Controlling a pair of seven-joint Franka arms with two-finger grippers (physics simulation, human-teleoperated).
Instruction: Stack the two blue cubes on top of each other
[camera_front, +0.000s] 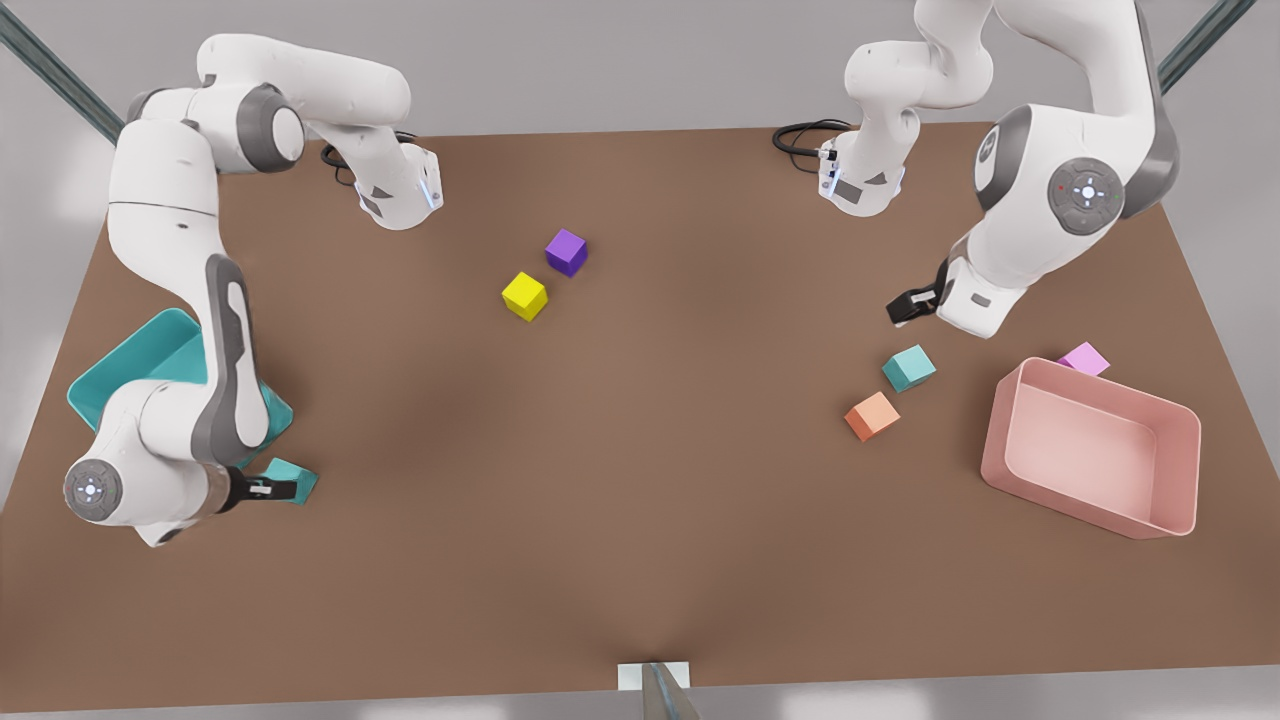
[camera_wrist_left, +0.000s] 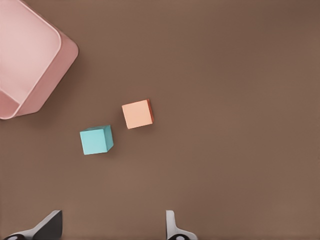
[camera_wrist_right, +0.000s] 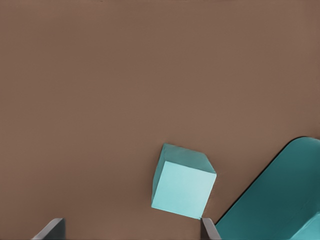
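Brown desk (camera_front: 640, 480): both open, empty end effectors are poised, right (camera_front: 268, 489) over one cube (camera_wrist_right: 183, 182) (by the bin (camera_wrist_right: 280, 200)), left (camera_front: 915, 306) near the other (camera_wrist_left: 96, 140); descent and grasp are needed next.

A teal cube (camera_wrist_right: 183, 182) sits on the brown table (camera_wrist_right: 125, 90), its lighter top face turned slightly askew. Just beside it, apart by a thin gap, curves the rounded corner of a teal bin (camera_wrist_right: 280, 200). The right gripper (camera_wrist_right: 132, 229) hovers above with its two fingertips (camera_wrist_right: 50, 229) spread wide, one close by the cube's corner.
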